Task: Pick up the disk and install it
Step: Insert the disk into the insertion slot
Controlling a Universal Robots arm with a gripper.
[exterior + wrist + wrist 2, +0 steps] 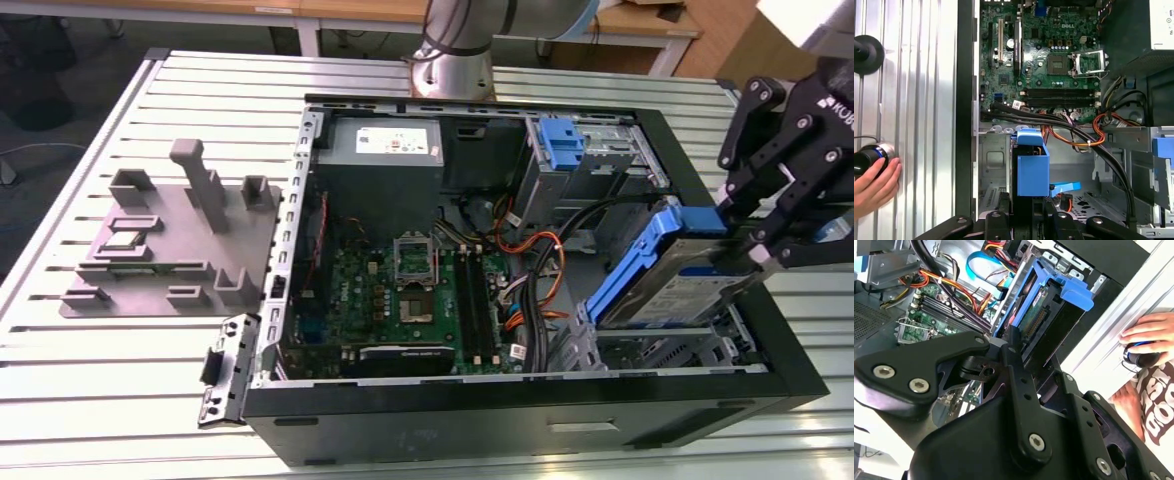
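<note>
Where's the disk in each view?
Exterior view: disk tilted inside the case at the exterior view's right, held by the pincer.
Second wrist view: disk just past the pincer, connector edge facing.
First wrist view: disk edge-on, blue bracket toward camera.
Shared landmark: motherboard.

The gripper (pixel 761 242) is matte black, its jointed links pinned with silver screws (pixel 1036 442). The arm (pixel 451 58) is a silver-grey cylinder.

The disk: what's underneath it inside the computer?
Around the disk, metal bay floor and orange cables show. Straight below is hidden by it; the gripper holds it.
</note>
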